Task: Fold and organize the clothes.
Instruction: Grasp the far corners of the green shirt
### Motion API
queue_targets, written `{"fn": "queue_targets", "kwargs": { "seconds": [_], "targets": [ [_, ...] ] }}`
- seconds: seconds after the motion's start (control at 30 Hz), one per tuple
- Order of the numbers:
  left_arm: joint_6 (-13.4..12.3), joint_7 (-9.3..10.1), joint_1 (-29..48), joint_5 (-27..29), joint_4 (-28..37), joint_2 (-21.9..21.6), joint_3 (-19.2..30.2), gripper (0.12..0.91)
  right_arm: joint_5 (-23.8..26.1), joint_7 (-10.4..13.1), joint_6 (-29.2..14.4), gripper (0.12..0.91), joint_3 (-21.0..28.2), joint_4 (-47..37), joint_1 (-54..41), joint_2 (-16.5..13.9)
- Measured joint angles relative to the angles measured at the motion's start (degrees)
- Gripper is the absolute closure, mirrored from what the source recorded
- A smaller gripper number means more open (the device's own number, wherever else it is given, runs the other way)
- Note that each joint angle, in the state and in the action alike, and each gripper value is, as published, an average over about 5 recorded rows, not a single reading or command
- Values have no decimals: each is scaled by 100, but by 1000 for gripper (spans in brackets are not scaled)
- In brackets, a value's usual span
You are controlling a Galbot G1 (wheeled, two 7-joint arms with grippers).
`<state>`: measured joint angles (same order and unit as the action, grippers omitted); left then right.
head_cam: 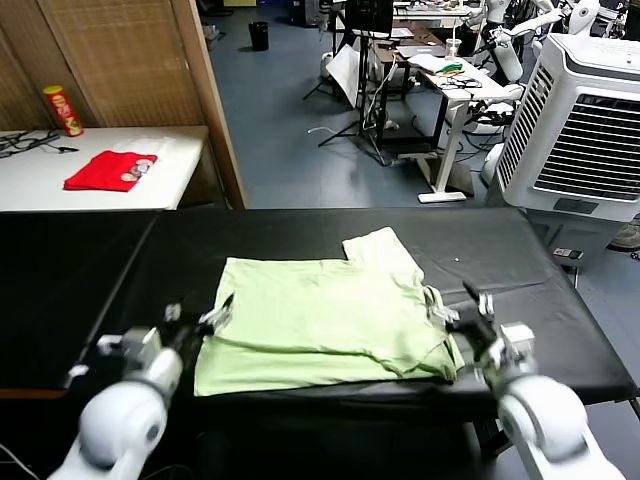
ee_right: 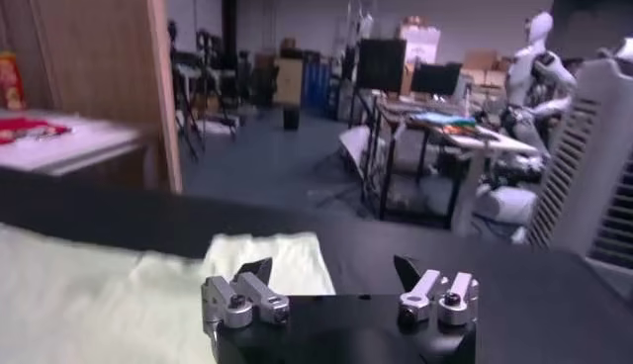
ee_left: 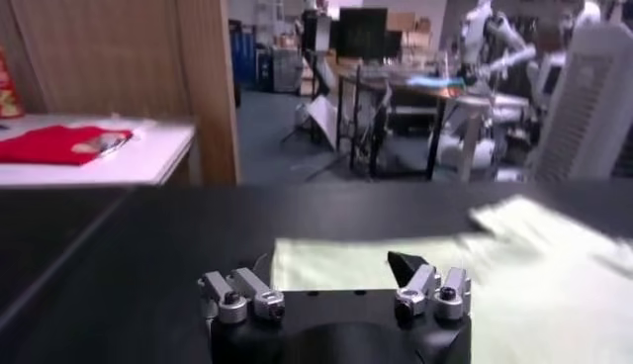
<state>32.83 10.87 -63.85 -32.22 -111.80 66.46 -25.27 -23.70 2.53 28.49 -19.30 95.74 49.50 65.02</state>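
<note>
Cluttered lab bg: desks w/ monitors, white cooler unit (head_cam: 585,115) at far right, wood partition (head_cam: 205,95) at left. Black worktop (head_cam: 90,270) across the foreground.

Left claw (head_cam: 196,318) at the near-left of the worktop, fingers spread wide, nothing between them; one tip (ee_left: 405,264) just over the shirt's left edge, other side over bare black. Empty in left wrist view too.

Right claw (head_cam: 458,305) at the near-right, also spread wide, empty, hovering at the shirt's right edge by the near-right corner. Seen same in right wrist view (ee_right: 336,282), dark tips apart, pale cloth below and beyond.

Shirt (head_cam: 320,320), pale light-green, lay flat mid-worktop between both claws, partly folded: upper layer doubled over a lower one, lower layer's edge showing along the near side. One short sleeve (head_cam: 380,250) stuck out toward the far side, right of centre. Collar, buttons, patch not visible.

Further out: white side table (head_cam: 170,170) at far left, beyond the worktop, w/ small folded red garment (head_cam: 110,170), and a red-and-yellow can (head_cam: 62,110) upright behind it, well apart from the shirt. Black bin (head_cam: 259,35) on the floor far back.
</note>
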Motion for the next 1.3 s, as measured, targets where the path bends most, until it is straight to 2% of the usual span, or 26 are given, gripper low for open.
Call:
{"fn": "queue_targets", "kwargs": {
  "seconds": [0.2,0.4,0.6,0.77,0.83,0.97,1.07,1.2,1.3],
  "targets": [
    [164,19,1333,-67,1320,68,502,232,-121,-82,86,227,636,-1595,-1263,273],
    [432,70,2114,-149,2401,146,757,232,81,-164,303,227,1032,-2651,-2010,532],
    [579,-30,2345,-211,2914,109,820,232,144,-170,317,227,1105,-3193,-2272,730],
    [673,-184,2380,-269,3053,100,830,235,108,-181,365,234,1032,-3423,-2332,864],
    [706,-239,2369,-292,3062,105,833,262,85,-211,391,274,988,-3478,-2342,913],
    [712,-333,2346,-254,3107,133,827,432,70,-248,435,433,919,-3491,-2320,981],
    [709,-419,2305,-209,3096,127,824,599,68,-250,448,582,887,-3451,-2274,998],
    [707,-440,2266,-169,3046,129,827,821,73,-248,394,806,847,-3369,-2207,994],
    [700,-469,2257,-168,3007,130,827,894,104,-237,236,897,802,-3287,-2148,982]
  ]
}}
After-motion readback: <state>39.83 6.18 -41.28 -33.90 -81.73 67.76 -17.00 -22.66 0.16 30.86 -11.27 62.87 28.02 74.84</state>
